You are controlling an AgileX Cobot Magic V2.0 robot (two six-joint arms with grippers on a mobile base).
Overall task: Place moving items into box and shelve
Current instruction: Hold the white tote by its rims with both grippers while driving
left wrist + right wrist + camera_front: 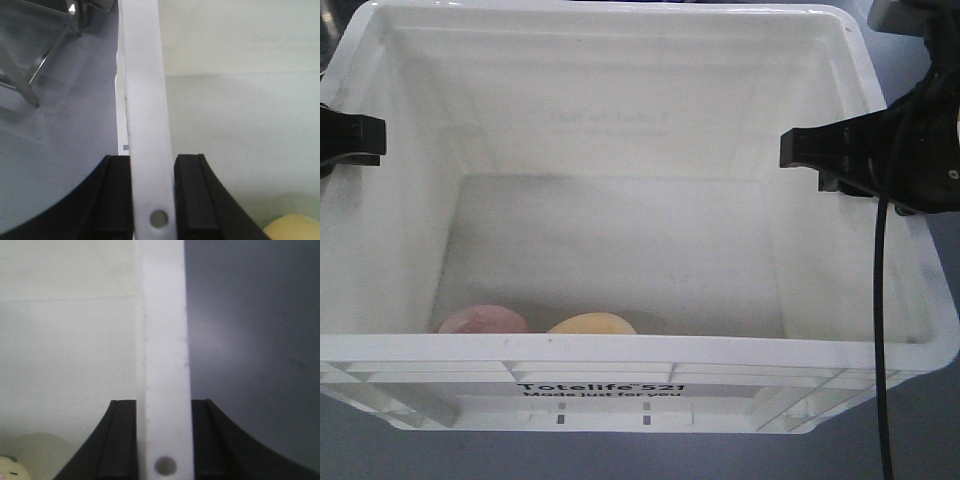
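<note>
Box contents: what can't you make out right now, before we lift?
- Front view: pink fruit and yellow fruit sit behind the near rim of the box; only their tops show.
- Left wrist view: yellow fruit cut off by the bottom corner.
- Front view: left claw mostly cut off by the left edge.
- Right wrist view: pale shape at bottom-left corner, too cut off to name.

White box (pixel 145 90): rim runs 12 to 6 through centre. Left gripper (pixel 152 161) at 6, black jaws pressed on both rim faces. Yellow plush fruit (pixel 295 229) at 5, inside. Metal frame legs (pixel 27 85) at 10.
</note>
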